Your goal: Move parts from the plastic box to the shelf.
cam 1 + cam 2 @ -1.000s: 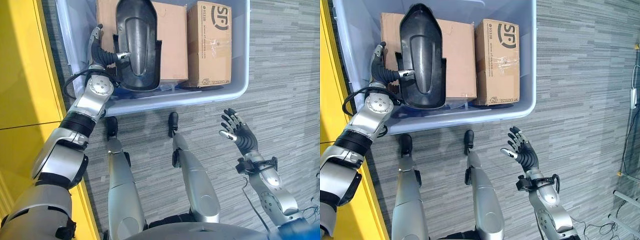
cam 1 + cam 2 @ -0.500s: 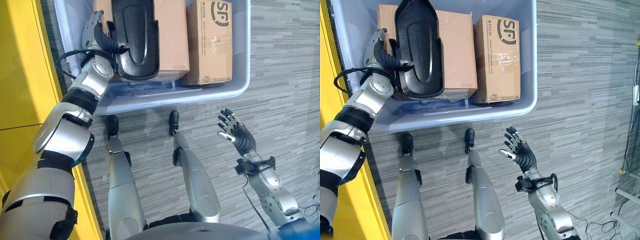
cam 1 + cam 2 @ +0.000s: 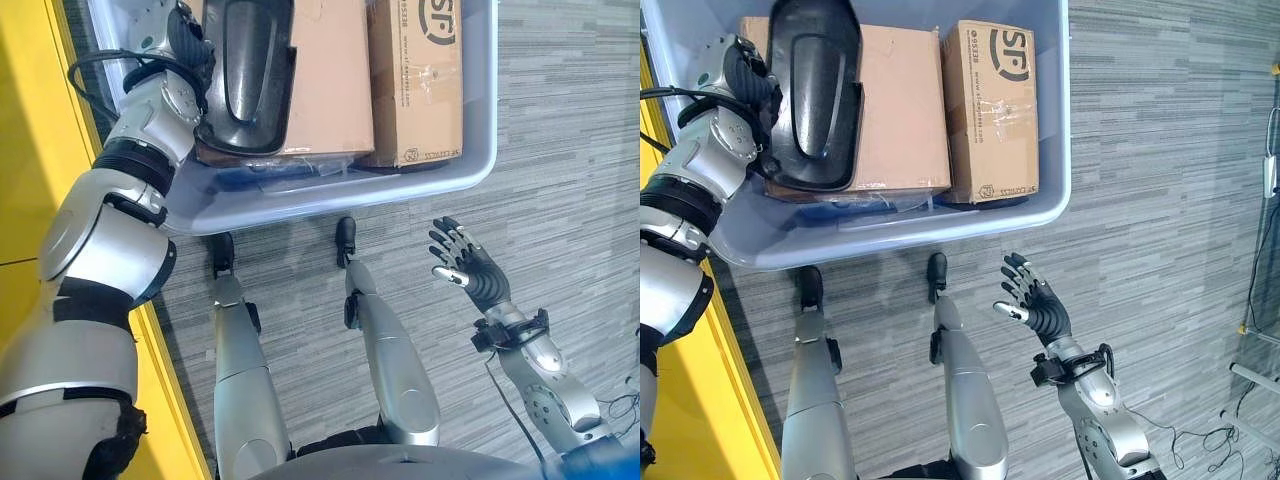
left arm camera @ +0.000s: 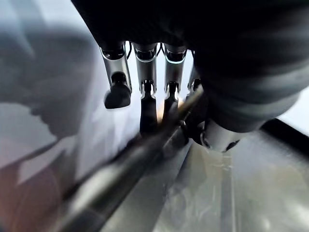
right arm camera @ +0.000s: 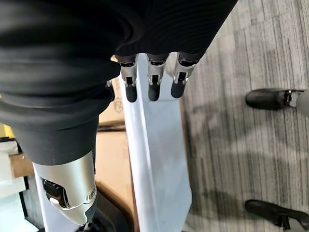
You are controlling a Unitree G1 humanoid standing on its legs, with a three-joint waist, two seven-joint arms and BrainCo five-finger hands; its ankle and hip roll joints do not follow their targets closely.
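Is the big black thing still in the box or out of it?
In. The black part lies on a cardboard box inside the plastic box, left hand at its edge.

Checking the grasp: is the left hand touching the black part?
Touching. In the left wrist view, the left hand's fingers curl onto the black part's edge.

You see a grey striped floor (image 3: 560,150), and the pale plastic box (image 3: 330,200) stands directly on it. A yellow cabinet stands on the floor, just beside the box's left side.
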